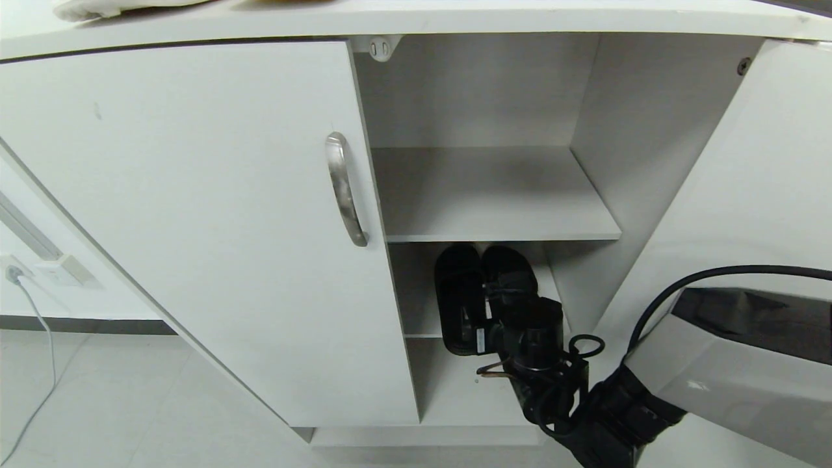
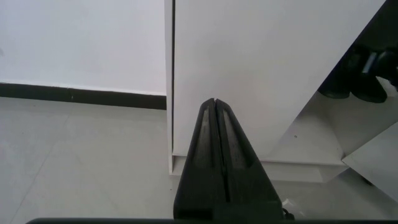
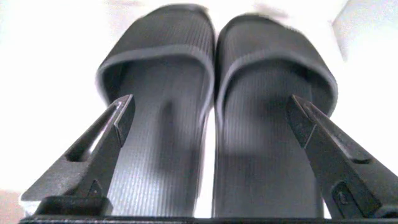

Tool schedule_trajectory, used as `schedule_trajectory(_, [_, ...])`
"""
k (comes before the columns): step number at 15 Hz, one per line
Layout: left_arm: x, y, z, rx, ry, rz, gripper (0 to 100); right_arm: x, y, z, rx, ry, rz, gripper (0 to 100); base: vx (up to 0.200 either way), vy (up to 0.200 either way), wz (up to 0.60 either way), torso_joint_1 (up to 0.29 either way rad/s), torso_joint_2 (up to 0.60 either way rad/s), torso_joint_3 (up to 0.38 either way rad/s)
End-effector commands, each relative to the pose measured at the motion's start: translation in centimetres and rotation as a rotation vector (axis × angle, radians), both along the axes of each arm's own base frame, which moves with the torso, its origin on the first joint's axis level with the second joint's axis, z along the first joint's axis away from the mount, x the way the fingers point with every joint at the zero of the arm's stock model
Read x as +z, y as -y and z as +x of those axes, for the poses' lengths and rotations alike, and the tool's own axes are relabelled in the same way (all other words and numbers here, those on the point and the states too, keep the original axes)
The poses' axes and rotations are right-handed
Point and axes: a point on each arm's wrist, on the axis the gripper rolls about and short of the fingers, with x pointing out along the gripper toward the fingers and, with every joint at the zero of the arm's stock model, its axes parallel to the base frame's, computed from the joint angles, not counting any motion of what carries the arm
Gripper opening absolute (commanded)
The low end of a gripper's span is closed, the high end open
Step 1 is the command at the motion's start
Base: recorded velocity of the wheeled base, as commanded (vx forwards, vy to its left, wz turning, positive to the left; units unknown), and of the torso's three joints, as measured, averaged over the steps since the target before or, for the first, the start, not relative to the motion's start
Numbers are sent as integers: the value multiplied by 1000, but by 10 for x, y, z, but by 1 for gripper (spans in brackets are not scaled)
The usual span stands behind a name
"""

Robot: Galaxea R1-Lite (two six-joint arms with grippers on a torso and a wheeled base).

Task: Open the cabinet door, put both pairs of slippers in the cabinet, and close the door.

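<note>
Black ribbed slippers [image 1: 460,292], a matte, rubbery pair with rounded toes, lie side by side, toes inward, at the front edge of the cabinet's lower shelf [image 1: 416,312]. The right gripper [image 3: 210,102] flanks the heels with fingers spread wide, likely releasing. The left gripper [image 2: 214,106], fingers pressed together, hangs low by the smooth closed white door [image 1: 195,227].

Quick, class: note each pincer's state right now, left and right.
Left pincer: closed, empty.
Right pincer: open, at the black slippers.
</note>
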Motion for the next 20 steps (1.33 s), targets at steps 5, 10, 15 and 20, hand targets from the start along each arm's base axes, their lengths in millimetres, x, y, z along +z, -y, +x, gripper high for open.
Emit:
schedule_trajectory(5, [0, 0, 0, 0, -1, 0, 0, 3, 6, -30, 48, -7, 3, 100, 0, 0, 0, 0, 0, 0])
schedule_trajectory(10, [0, 0, 0, -1, -1, 0, 0, 0, 6, -30, 49, -10, -1, 100, -200, 0, 0, 6, 3, 0])
schedule_trajectory(15, [0, 0, 0, 2, -1, -2, 0, -2, 6, -30, 51, -10, -4, 100, -40, 0, 0, 0, 0, 1])
schedule_trajectory(20, [0, 0, 0, 2, -1, 0, 0, -1, 6, -30, 50, 2, 3, 100, 0, 0, 0, 0, 0, 0])
